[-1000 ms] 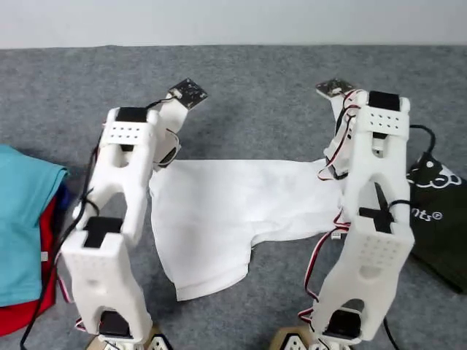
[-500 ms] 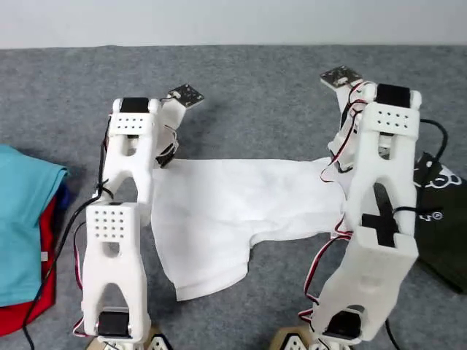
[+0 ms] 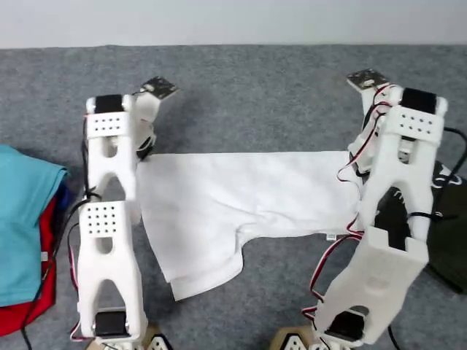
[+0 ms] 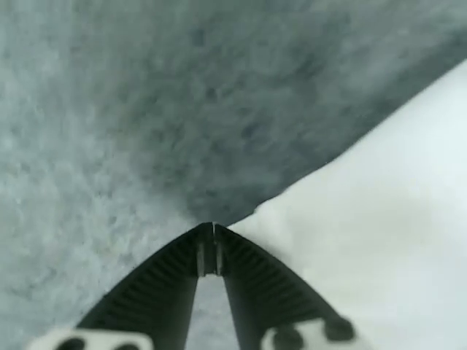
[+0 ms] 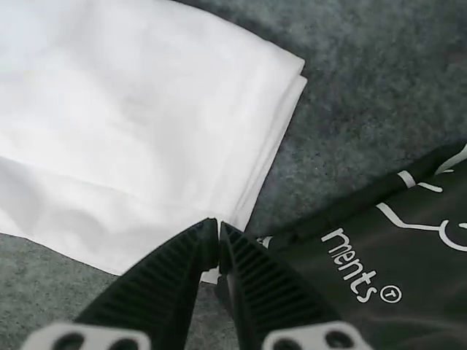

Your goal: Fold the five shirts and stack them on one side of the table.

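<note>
1. A flat white cotton shirt [image 3: 241,197] lies spread across the middle of the high view on the grey felt-like table cover [image 3: 255,87]. 1 flap trails toward lower centre.
2. The left gripper [image 4: 211,244] has its black ribbed jaws pressed together on the shirt's corner, centre-left in the high view. It looks clamped on cloth.
3. The right gripper [image 5: 217,237] has its jaws together above the shirt's doubled edge, centre-right. A sliver of white shows below the tips.
4. Judgement: the cloth is being spread flat, probably to square it for a fold.
5. At the left edge a folded teal shirt [image 3: 22,219] sits on a red shirt [image 3: 22,313]. This is likely the stacking side.
6. A black shirt [image 5: 379,292] lies at the right edge, just beside the white one, probably waiting its turn. It carries white lettering and a line drawing, not transcribed here.
</note>
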